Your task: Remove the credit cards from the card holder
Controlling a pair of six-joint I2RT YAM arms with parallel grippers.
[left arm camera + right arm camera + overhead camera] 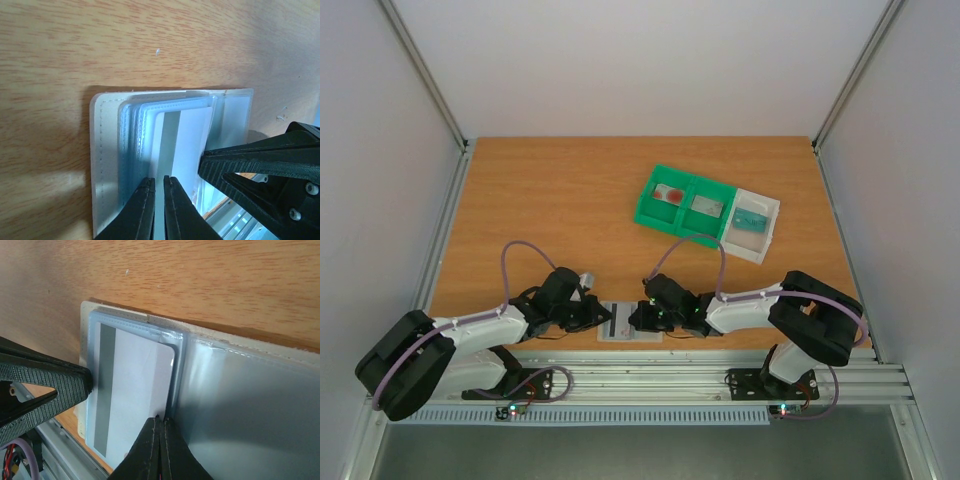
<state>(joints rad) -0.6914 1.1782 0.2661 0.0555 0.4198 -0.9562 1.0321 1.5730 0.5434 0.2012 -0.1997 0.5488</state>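
Top external view: the left gripper [603,320] and right gripper [636,320] point at each other with a small gap between their tips, low over the near edge of the table [520,200]. The holder [620,336] lies open between them, under both tips. A green tray [665,228] and a white tray [745,248] sit touching each other, well beyond the right gripper.

Left wrist view: the left fingers [142,210] are drawn almost together, with only a sliver between them, over the card's striped side. Whether a sleeve edge is nipped in that sliver cannot be told. Under and ahead of the tips lies the pale card [192,140], its dark stripe running straight away from them. It sits at the topmost clear sleeve of a stack; whether it is in that sleeve or on it cannot be told. The right gripper reaches in from the side, and its tip touches the card's edge opposite the stripe.

Right wrist view: the right fingers [147,450] are pressed flush together, their tip partway along the card's side edge beside the holder's middle fold. Whether they pinch the card cannot be told. The card lies ahead and left of this tip, and the holder's grey-blue second panel lies ahead and right. The left gripper's closed tip touches the sleeve on the stripe side.
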